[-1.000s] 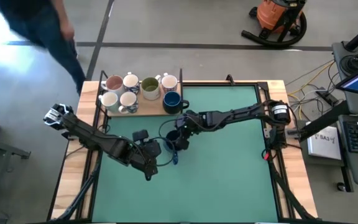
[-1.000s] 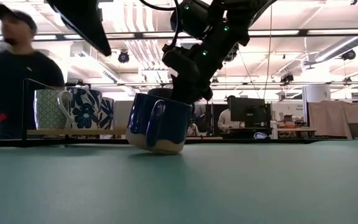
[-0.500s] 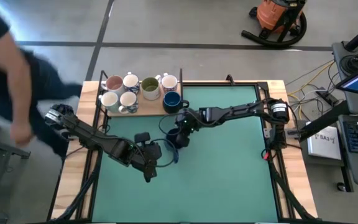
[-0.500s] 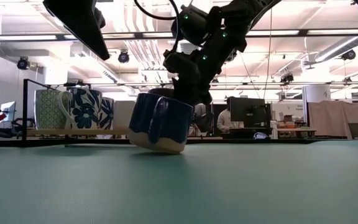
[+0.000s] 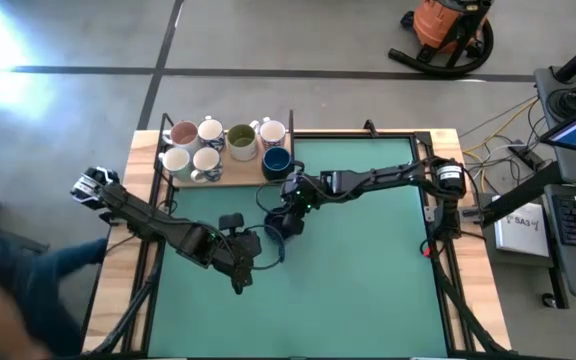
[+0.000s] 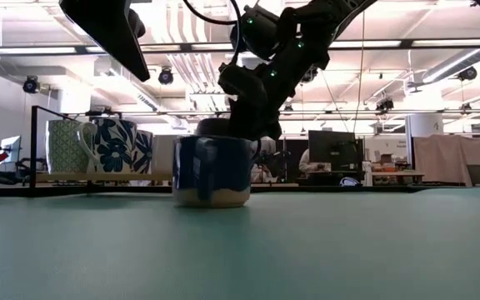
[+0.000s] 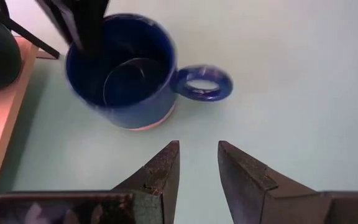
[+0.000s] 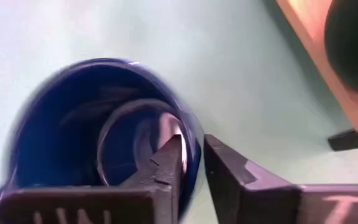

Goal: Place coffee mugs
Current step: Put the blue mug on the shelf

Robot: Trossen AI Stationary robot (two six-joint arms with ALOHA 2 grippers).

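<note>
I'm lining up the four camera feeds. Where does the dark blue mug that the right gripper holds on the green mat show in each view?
High view: the dark blue mug sits mid-table, just below the wooden board.
Low view: left of centre, flat on the mat.
Left wrist view: upper left, handle out.
Right wrist view: fills the left half, the right gripper pinching its rim.
Shared landmark: the wooden board.
</note>
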